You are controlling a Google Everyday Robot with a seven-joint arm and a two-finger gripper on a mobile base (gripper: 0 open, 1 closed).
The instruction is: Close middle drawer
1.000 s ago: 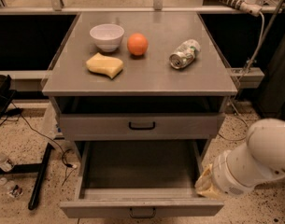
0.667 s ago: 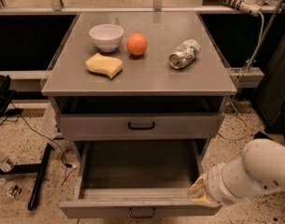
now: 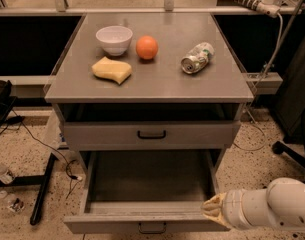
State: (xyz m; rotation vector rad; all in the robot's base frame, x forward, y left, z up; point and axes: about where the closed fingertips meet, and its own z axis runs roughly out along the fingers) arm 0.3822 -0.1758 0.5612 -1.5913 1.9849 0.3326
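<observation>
Middle drawer (image 3: pixel 151 184) is pulled way out at 6 o'clock. Gripper (image 3: pixel 212 211) is at its front right corner, around 5 o'clock, closed. Looks like the lining-up step; next it needs a straight push toward 12.

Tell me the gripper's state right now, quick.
Gripper: closed; it is at the front right corner of the pulled-out middle drawer.
</observation>
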